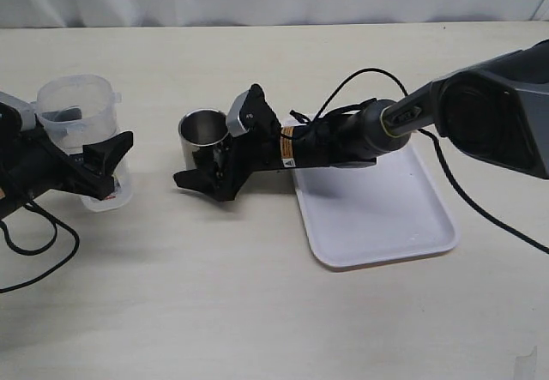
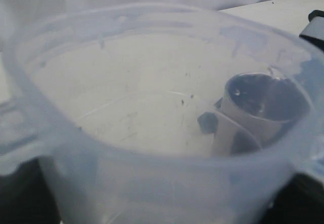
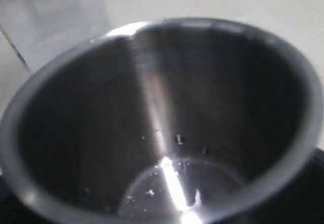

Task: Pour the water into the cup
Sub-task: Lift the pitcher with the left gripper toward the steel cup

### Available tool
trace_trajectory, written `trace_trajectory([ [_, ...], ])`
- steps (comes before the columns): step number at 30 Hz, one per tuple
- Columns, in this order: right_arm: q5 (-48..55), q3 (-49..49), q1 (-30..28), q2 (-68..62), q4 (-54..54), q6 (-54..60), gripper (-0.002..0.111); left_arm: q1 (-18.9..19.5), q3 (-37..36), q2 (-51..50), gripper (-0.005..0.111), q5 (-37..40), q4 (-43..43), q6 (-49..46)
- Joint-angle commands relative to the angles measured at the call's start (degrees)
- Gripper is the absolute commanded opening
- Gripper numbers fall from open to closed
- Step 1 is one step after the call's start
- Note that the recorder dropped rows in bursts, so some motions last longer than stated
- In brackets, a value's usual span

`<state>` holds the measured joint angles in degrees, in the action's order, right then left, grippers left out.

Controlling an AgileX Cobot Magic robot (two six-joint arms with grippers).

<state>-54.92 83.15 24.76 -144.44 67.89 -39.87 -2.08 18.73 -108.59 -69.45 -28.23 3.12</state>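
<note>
The steel cup (image 1: pixel 202 133) stands upright on the table left of centre. My right gripper (image 1: pixel 221 150) is open around the cup, with one finger at its far side and the other at its near side. In the right wrist view the cup (image 3: pixel 152 97) fills the frame, with droplets and a bright glint at its bottom. My left gripper (image 1: pixel 103 171) is shut on the clear plastic pitcher (image 1: pixel 79 114), held upright at the far left, apart from the cup. The pitcher (image 2: pixel 126 107) fills the left wrist view, and the cup (image 2: pixel 263 105) shows through its wall. No stream of water is visible.
A white tray (image 1: pixel 386 213) lies on the table under and beside my right arm. Black cables trail from both arms. The pitcher (image 3: pixel 50 16) shows blurred behind the cup in the right wrist view.
</note>
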Motion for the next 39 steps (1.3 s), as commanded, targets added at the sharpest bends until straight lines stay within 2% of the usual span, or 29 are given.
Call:
trace_trajectory([
  [1, 0.77, 0.11, 0.22, -0.3, -2.2, 0.5, 0.072, 0.07, 0.1, -0.16, 0.0, -0.51, -0.45, 0.32],
  [4, 0.77, 0.11, 0.22, 0.07, -2.53, 0.5, 0.038, 0.07, 0.1, -0.16, 0.0, -0.51, -0.45, 0.32],
  [7, 0.77, 0.11, 0.12, 0.52, -2.1, -0.84, 0.009, 0.07, 0.1, -0.16, 0.0, -0.51, -0.45, 0.32],
  [8, 0.77, 0.11, 0.11, 0.52, -2.12, -0.96, 0.004, 0.07, 0.1, -0.16, 0.0, -0.51, -0.45, 0.32],
  [16, 3.25, 0.11, 0.11, 2.25, 6.73, 0.38, 0.004, 0.07, 4.63, -0.16, 0.0, -0.51, -3.6, 0.32],
  [22, 3.02, 0.11, 0.11, 2.6, 6.43, 0.01, 0.004, 0.07, 9.27, -0.16, 0.0, 3.13, -5.76, 0.32],
  [28, 2.61, 0.11, 0.02, 2.6, 6.43, 0.01, 0.004, 0.07, 16.37, -0.16, 0.0, 11.92, -11.74, 0.54],
  [39, -2.45, 0.11, 0.02, 2.6, 2.7, 0.64, 0.004, 0.07, 23.69, -0.16, 0.0, 18.07, -20.82, -0.07],
])
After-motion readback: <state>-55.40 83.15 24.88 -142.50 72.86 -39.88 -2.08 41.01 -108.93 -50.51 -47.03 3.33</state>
